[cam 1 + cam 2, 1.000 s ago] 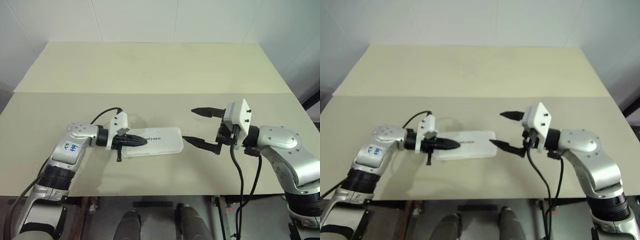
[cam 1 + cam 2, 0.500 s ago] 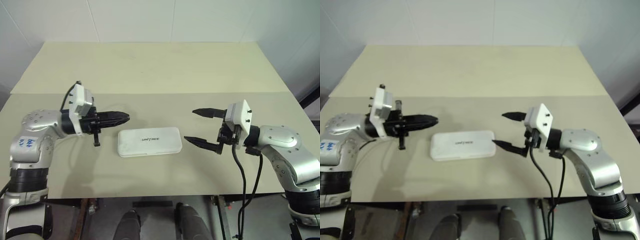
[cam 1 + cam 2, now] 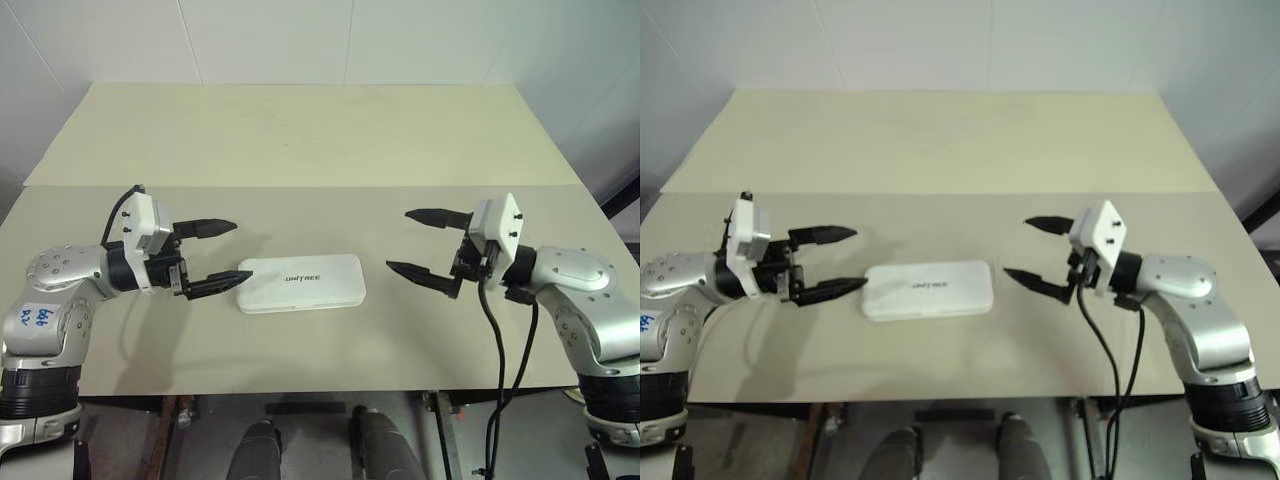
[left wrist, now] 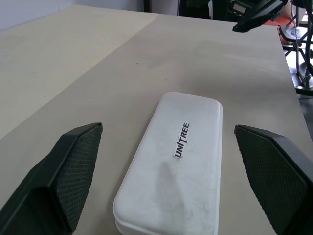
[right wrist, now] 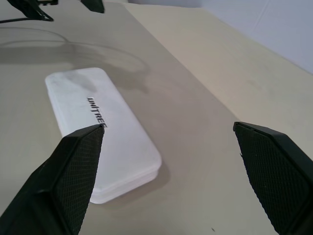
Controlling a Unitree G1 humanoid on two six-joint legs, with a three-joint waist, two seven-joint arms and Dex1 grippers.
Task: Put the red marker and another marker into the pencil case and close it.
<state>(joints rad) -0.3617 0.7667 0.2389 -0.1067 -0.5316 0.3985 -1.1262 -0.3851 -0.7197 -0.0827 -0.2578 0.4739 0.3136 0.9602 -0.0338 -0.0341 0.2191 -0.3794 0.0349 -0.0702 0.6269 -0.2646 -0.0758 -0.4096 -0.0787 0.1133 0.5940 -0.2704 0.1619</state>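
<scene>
The left gripper (image 3: 210,256) has lifted off the case (image 3: 301,283) and spread wide, empty; the right gripper (image 3: 428,245), also wide, has backed away. The smooth white rounded case lies shut on the matte beige table (image 3: 300,140) between them.

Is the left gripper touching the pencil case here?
Apart. In the left wrist view the left gripper stands open, its fingers either side of the closed pencil case with bare table between.

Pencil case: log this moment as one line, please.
pencil case: closed, flat on table | left gripper: open, beside case | right gripper: open, apart | markers: unseen
</scene>
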